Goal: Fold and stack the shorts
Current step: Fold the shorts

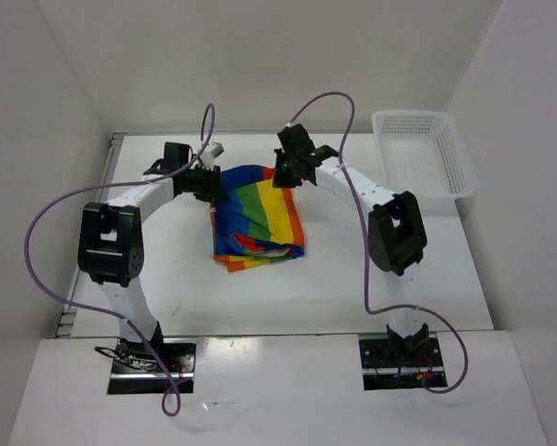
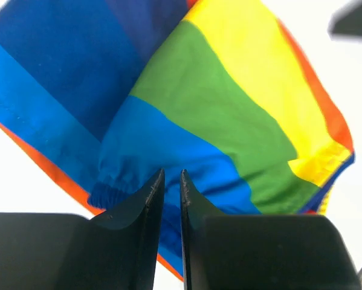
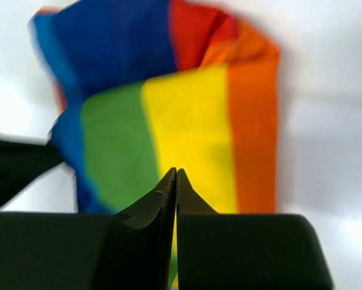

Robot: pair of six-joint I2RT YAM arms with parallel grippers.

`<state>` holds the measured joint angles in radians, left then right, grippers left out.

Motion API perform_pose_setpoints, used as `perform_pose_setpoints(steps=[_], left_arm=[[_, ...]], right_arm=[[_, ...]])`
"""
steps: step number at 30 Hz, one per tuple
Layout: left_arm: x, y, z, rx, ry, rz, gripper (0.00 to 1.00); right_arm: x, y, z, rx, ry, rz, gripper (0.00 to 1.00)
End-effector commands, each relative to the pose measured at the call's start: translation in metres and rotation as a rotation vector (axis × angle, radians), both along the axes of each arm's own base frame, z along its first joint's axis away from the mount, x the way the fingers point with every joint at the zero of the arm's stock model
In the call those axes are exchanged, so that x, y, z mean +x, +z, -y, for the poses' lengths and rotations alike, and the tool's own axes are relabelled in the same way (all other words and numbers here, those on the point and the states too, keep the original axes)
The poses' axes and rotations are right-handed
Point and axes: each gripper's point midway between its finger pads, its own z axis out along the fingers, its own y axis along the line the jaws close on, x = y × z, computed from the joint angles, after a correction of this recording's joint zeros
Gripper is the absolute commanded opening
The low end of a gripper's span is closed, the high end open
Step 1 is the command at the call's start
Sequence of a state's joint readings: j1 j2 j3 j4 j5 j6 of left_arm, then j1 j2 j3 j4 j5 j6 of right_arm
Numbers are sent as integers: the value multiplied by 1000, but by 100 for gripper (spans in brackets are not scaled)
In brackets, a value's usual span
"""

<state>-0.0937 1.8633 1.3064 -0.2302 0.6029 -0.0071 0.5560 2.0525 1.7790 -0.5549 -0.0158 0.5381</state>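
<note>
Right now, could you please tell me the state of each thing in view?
shorts: partly folded, far edge free.
left gripper: slightly open, empty, above the shorts.
right gripper: shut, empty, above the shorts' far edge.
basket: upright, empty.

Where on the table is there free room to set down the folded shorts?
Free: the near strip of table between the shorts and the arm bases. Crowded: the far middle, where the left arm's fingers and the right arm's fingers hover over the shorts. The white basket takes the far right corner.
</note>
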Motion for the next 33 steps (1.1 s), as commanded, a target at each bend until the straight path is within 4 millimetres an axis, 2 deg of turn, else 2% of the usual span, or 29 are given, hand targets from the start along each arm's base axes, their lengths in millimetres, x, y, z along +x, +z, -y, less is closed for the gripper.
perform_pose_setpoints(steps=[1,2,3,4,5,6,8,9,11,12,13,15,16,17,18,19,20,21,22,23,25,26,27,28,29,30,31,32,33], left_arm=[[7,-30,2,-10,-16,-45,23],[9,-31,2,-10,-16,-47,23],[11,-38,1,-2,-10,-51,23],[12,-39,0,7,-2,-50,23],[12,-39,0,7,-2,-50,23],[11,-43,0,8,-2,-59,23],[11,-44,-6,16,13,-70,23],[14,-41,-6,15,13,-59,23],[11,-38,-9,10,16,-90,23],[11,-30,-7,1,10,-82,23],[16,-13,-5,-15,-1,-49,28],[21,32,-6,-38,-7,41,45],[24,67,-9,-51,-7,112,69],[23,83,-13,-59,-5,139,81],[23,97,-13,-61,-5,166,88],[22,118,-18,-67,0,208,92],[21,128,-24,-72,10,220,96],[17,143,-27,-79,9,254,96],[15,150,-31,-78,17,271,98],[13,153,-39,-75,35,277,98],[2,157,-46,-73,50,286,98],[-1,157,-49,-72,59,285,98],[-6,161,-56,-69,74,296,99],[-11,155,-55,-70,75,286,99],[-12,153,-61,-68,88,283,99],[-16,156,-65,-66,99,291,99],[-18,149,-64,-74,91,279,99],[-20,150,-68,-72,102,281,99],[-18,151,-68,-72,101,290,99]], right_arm=[[28,-52,11,-72,-6,-59,4],[35,-49,5,-60,1,-54,4],[37,-57,4,-67,1,-66,4],[39,-77,3,-82,2,-93,4],[41,-78,0,-75,8,-98,4],[42,-90,-1,-83,9,-113,5],[50,-80,1,-77,-1,-103,8],[52,-73,-1,-72,-1,-93,14],[62,-45,1,-54,-3,-50,22],[65,-29,0,-47,4,-22,40],[69,6,-2,-20,12,45,56],[69,38,3,-17,-8,93,85],[68,69,6,-3,-10,146,93],[63,78,11,-10,-18,149,99],[63,92,16,-15,-39,179,100],[56,116,23,-7,-50,211,100],[53,116,35,-29,-77,208,100],[49,124,38,-25,-72,228,100],[41,157,53,-3,-100,287,100],[39,151,62,-9,-118,294,100],[33,168,86,8,-156,335,100],[21,182,103,15,-185,371,100],[16,185,118,0,-220,379,100],[8,206,140,13,-263,426,100],[2,196,153,-8,-287,406,100],[-2,196,166,-21,-317,411,100],[-6,195,182,-32,-346,403,100],[-16,192,195,-50,-371,390,100],[-19,191,203,-54,-386,388,100]])
